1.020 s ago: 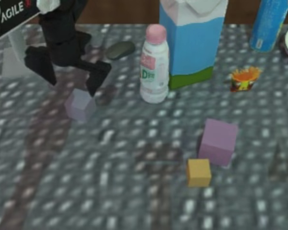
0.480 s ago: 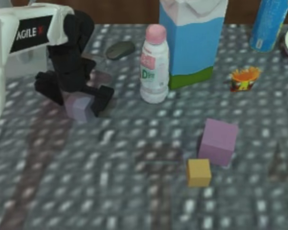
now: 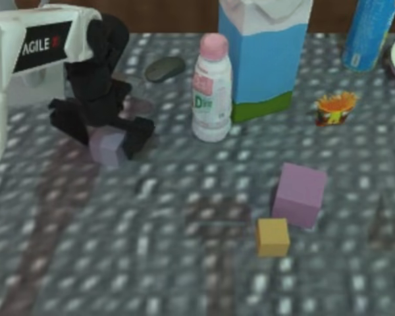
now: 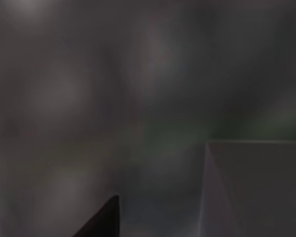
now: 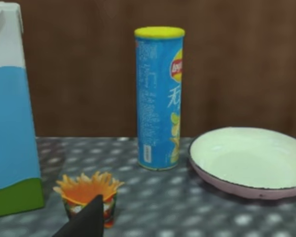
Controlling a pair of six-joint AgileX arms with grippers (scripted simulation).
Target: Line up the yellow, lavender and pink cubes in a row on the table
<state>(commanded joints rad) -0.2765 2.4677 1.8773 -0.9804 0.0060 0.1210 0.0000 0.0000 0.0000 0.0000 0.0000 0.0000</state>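
"AGILE" on left arm (image 3: 43,43)

Top view looks down on the table (image 3: 184,276); left wrist view, perhaps pressed close, is dark.

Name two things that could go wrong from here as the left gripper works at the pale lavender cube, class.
1. The left gripper straddles the pale lavender matte cube with fingers apart; an off-centre close could twist or push the cube away.
2. Carrying it towards the large pinkish-mauve cube and small mustard-yellow cube, the arm passes the white bottle with the pink cap and might tip it.
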